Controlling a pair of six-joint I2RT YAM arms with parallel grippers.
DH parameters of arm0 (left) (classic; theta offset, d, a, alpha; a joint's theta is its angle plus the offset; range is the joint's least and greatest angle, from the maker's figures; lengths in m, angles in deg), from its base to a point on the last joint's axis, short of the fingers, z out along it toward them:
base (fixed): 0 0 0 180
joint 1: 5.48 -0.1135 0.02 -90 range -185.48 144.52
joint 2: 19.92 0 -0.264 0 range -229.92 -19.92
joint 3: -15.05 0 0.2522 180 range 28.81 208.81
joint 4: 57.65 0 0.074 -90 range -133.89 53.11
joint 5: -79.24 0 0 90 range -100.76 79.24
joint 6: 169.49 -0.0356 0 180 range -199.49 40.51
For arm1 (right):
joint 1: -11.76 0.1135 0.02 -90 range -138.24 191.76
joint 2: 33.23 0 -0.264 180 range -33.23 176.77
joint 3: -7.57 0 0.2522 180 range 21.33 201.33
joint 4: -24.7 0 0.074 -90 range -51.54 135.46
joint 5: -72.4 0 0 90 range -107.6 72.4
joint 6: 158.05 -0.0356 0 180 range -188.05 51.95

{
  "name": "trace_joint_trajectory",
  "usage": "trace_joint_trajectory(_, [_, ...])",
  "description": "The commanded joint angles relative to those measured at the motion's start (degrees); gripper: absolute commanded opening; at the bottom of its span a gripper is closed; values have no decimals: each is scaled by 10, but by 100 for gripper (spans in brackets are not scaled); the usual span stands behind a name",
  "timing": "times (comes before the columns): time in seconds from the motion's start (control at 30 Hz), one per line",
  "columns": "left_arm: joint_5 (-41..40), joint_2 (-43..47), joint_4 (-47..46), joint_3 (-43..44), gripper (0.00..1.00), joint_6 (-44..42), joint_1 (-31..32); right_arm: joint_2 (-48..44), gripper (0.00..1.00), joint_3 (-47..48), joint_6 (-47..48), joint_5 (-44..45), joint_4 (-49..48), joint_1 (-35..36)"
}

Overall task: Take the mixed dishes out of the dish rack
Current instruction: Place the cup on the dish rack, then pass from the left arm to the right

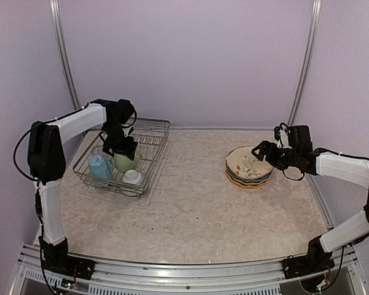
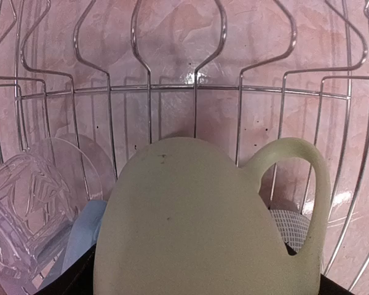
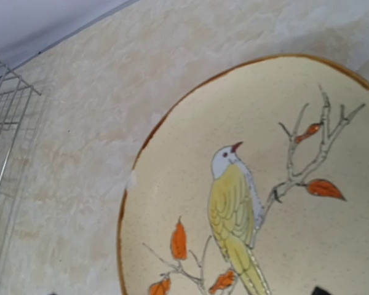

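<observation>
We have the left gripper down inside the rectangular silver wire dish rack, jaws clamped wide on the light green ceramic mug, which sits in the rack. The light blue cup, small white cup and clear glass sit just beside the mug. The right gripper hovers with its jaws apart, holding nothing, over the cream bird-painted plate. That plate tops the plate stack on the beige marbled table, well apart from the rack.

We see soft, even light with faint shadows under the dish rack, glare spots on the table behind its wires, which bow near the frame edges.
</observation>
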State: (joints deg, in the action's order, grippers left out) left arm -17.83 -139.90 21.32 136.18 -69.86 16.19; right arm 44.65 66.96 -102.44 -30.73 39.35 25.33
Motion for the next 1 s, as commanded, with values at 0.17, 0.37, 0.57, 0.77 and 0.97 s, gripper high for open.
trace_joint_trajectory(0.17, [59, 112, -10, 4, 32, 9, 1, 27, 86, 66, 14, 60, 47, 49])
trace_joint_trajectory(0.37, [185, 164, -42, -8, 31, 29, -17, 44, 86, 101, 28, 79, 60, 84])
trace_joint_trajectory(0.57, [395, 218, -136, -63, 31, 78, -41, 61, 86, 113, -2, 33, -25, 137])
trace_joint_trajectory(0.77, [540, 247, -270, -133, 32, 156, -47, 146, 86, 149, -94, -88, -213, 209])
trace_joint_trajectory(0.97, [619, 254, -407, -209, 33, 245, -40, 260, 86, 206, -214, -186, -416, 258])
